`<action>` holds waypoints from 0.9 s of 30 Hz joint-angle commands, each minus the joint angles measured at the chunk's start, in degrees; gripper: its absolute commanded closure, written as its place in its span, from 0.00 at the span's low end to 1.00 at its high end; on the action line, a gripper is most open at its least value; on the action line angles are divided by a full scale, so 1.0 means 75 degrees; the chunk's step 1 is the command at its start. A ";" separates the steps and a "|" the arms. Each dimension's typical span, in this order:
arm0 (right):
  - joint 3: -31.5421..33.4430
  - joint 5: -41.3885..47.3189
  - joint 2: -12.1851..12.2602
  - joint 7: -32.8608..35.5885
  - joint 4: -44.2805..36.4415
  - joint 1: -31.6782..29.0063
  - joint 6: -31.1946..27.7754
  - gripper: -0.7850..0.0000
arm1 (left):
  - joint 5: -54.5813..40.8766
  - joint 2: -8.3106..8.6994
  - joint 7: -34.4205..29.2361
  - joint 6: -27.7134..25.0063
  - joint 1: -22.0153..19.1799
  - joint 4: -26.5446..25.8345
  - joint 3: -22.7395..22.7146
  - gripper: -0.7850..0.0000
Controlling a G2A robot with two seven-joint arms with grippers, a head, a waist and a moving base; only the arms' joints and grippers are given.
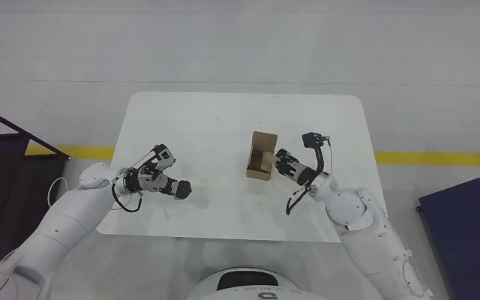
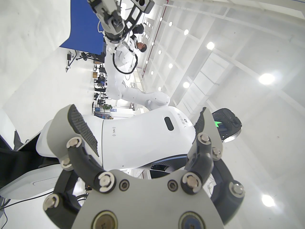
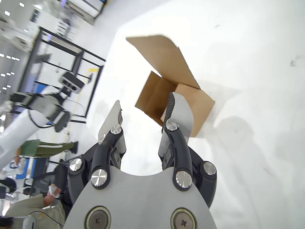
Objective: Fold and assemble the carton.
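Observation:
A small brown carton (image 1: pixel 262 156) stands on the white table (image 1: pixel 217 120), right of centre, its box body formed and one flap raised. In the right wrist view the carton (image 3: pixel 171 89) shows its open mouth and the lifted flap. My right gripper (image 1: pixel 283 163) sits right beside the carton's near right side, open, with nothing between its fingers (image 3: pixel 177 110). My left gripper (image 1: pixel 182 188) is at the table's near left, well away from the carton. It is turned upward and open, its pads (image 2: pixel 81 129) empty.
A yellow floor line (image 1: pixel 427 158) runs on both sides of the table. A dark frame (image 1: pixel 22 150) stands off the left edge and a blue panel (image 1: pixel 454 217) off the right. The table's far edge is bare.

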 commanded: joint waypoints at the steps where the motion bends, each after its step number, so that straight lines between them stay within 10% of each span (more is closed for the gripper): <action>1: 0.0271 0.0665 0.0014 -0.0188 0.0057 -0.0105 -0.0631 0.00 | 0.0000 0.0000 0.0000 0.0000 0.0000 0.0000 0.0000 0.00; 11: 0.0344 0.0838 0.0021 -0.0190 0.0061 -0.0136 -0.0811 0.00 | 0.0000 0.0000 0.0000 0.0000 0.0000 0.0000 0.0000 0.00; 19: 0.0344 0.0838 0.0021 -0.0190 0.0061 -0.0136 -0.0811 0.00 | 0.4073 -0.0144 0.1237 0.0141 -0.0976 -0.0830 0.0576 0.00; 27: 0.0344 0.0838 0.0021 -0.0190 0.0061 -0.0136 -0.0811 0.00 | 0.4073 -0.0144 0.1237 0.0141 -0.0976 -0.0830 0.0576 0.00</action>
